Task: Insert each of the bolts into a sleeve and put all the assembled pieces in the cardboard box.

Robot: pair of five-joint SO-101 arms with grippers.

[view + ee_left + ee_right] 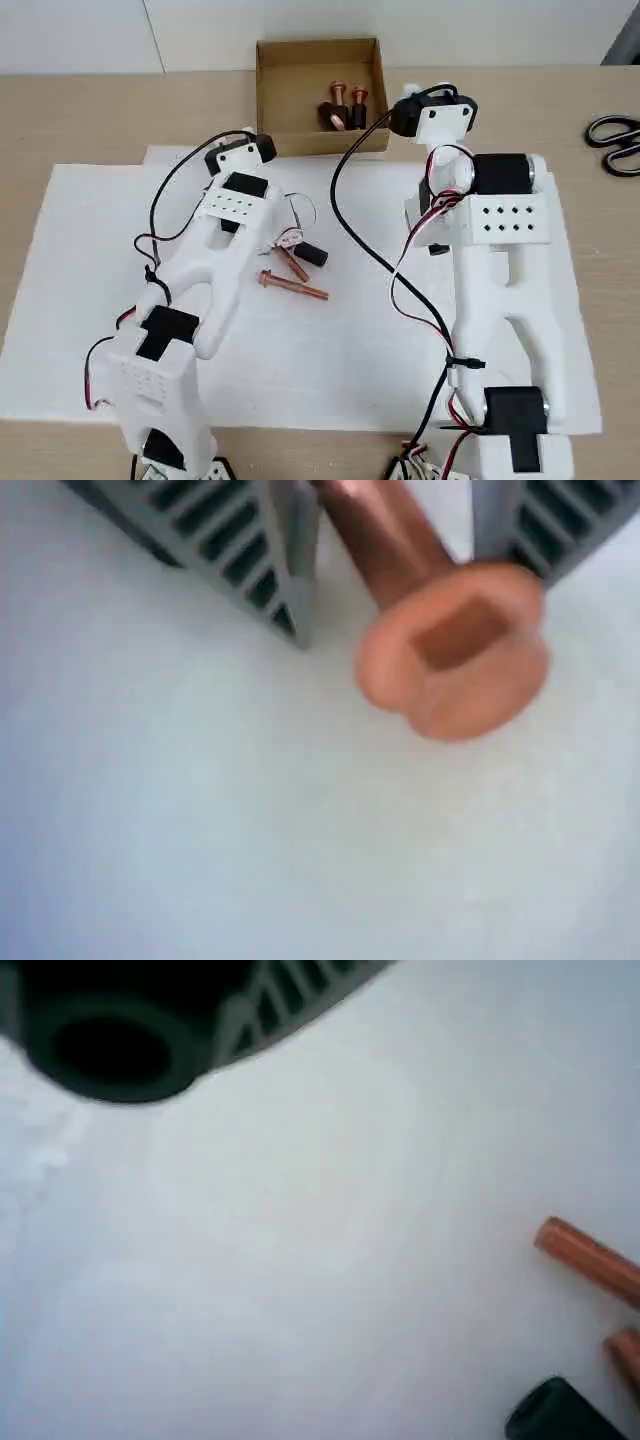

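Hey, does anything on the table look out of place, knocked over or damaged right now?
Nothing looks spilled or damaged. The only oddity is a pair of scissors on the bare table at the far right, off the white mat. Loose bolts and a sleeve lie on the mat; assembled pieces sit inside the cardboard box.

Open mat [350, 350] lies between the arms; two bolts [293, 285] and a sleeve [312, 254] clutter its middle.

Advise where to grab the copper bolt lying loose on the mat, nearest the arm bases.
I'd take the bolt by its shaft, just behind the flanged head, coming straight down with fingers across it. It lies flat on the mat, and that leaves the plain tip free for the sleeve beside it.
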